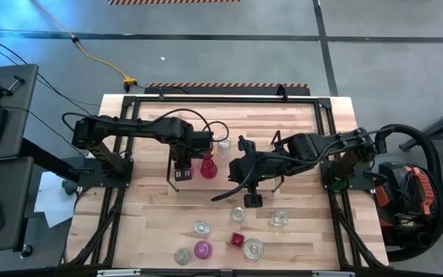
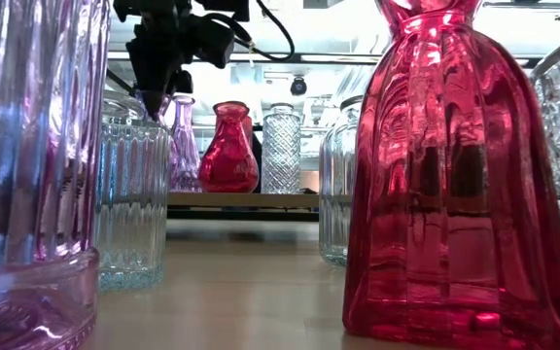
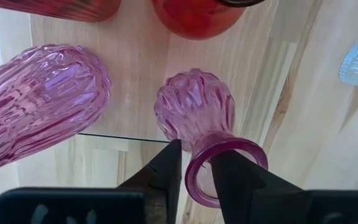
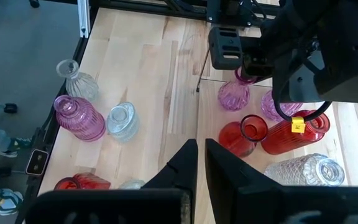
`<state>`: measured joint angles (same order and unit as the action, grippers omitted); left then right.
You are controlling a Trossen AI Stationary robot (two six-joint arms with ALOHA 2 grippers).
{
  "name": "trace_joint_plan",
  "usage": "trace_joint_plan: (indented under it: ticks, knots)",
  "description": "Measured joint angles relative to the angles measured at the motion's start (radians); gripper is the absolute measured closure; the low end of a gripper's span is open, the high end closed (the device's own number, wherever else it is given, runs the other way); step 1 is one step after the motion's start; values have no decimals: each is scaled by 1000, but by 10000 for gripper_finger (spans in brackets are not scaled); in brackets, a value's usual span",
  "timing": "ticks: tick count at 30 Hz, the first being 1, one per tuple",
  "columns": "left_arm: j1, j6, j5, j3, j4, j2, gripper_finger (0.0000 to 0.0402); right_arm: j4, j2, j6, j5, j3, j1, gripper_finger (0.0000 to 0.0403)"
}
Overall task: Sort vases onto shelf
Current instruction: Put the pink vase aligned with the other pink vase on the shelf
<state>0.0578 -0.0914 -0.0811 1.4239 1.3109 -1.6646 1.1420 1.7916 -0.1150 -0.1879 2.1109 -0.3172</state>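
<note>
Overhead, the left gripper (image 1: 181, 171) is hanging over the left end of the shelf (image 3: 135, 68), and its two dark fingers (image 3: 166, 171) are sitting either side of one edge of the rim of a small pink ribbed vase (image 3: 194, 112) standing on the board; whether they are pressing on the glass or just beside it is hard to tell, so the grip is uncertain. Crowding that vase on the shelf are a larger pink ribbed vase (image 3: 39, 106) just beside it and a red vase (image 3: 194, 15) behind it. The right gripper (image 4: 201, 163) is waiting above the middle of the table (image 1: 152, 231), its fingers drawn nearly together and holding nothing. Its wrist view is showing five vases on the shelf: two pink, two red, and one clear cut-glass vase (image 4: 300, 168) lying nearest that arm. On the open tabletop near the front edge, about seven more are standing loose: five clear, one magenta (image 1: 203, 248) and one small red one (image 1: 238, 240).
</note>
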Motion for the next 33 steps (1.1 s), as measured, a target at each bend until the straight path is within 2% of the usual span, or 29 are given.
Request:
trace_joint_plan:
  ticks: [9, 18, 26, 33]
  knots:
    - [0, -2, 7, 9, 9, 0, 294, 0, 0, -8, 0, 0, 0, 386]
    - [1, -2, 54, 112, 31, 0, 291, -1, 0, -14, 0, 0, 0, 386]
    - [-2, -18, 72, 149, 109, 0, 291, -2, 0, -19, 0, 0, -15, 386]
    - [-63, -97, 72, 257, 144, 3, 291, -2, 0, -28, 0, 0, -26, 386]
